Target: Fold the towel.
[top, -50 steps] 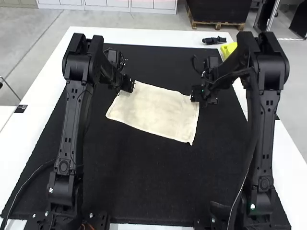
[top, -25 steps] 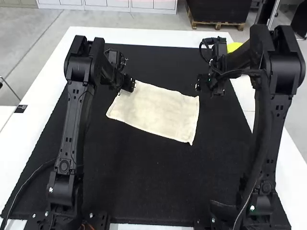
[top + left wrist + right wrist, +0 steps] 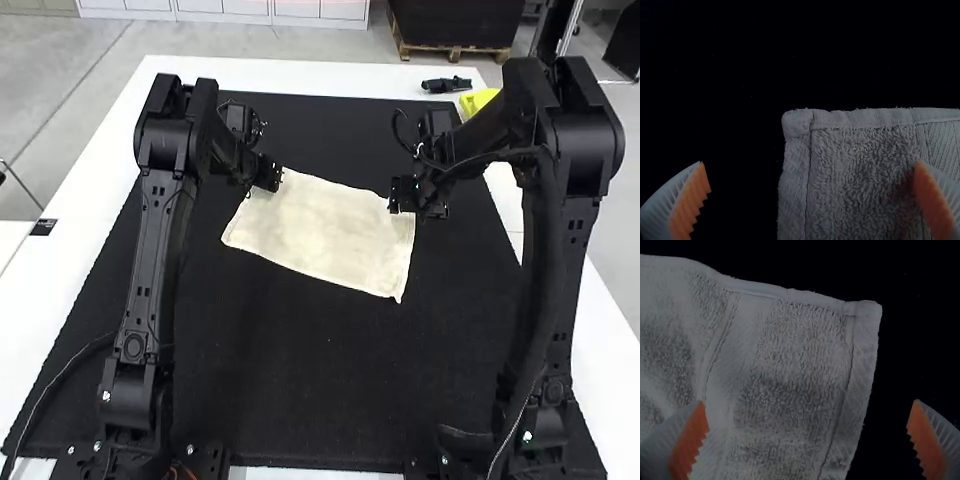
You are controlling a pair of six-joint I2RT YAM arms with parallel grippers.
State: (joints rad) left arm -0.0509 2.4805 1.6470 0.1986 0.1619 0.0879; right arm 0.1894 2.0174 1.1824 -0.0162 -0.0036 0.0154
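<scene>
Towel [image 3: 320, 235] lies spread on the black mat [image 3: 260, 380] that covers much of the white desk [image 3: 250, 76]. A small dark patch [image 3: 43, 227] by the desk's left side bears pale marks too small to make out.

The high view puts the left fingers [image 3: 268, 178] at the towel's far left corner and the right fingers [image 3: 398, 203] at its far right one. From the left wrist, the left fingers [image 3: 687, 202] stand wide apart, with nothing gripped: one is over the mat, the other over the terry, and a hemmed edge runs between them. The right fingers [image 3: 690, 440] are likewise wide apart and empty, one over the cloth, the other beyond its stitched side edge. Whether any fingertip touches the towel, I cannot tell.

Past the mat's far right corner sit a black tool [image 3: 446, 85] and something yellow [image 3: 478, 100].
</scene>
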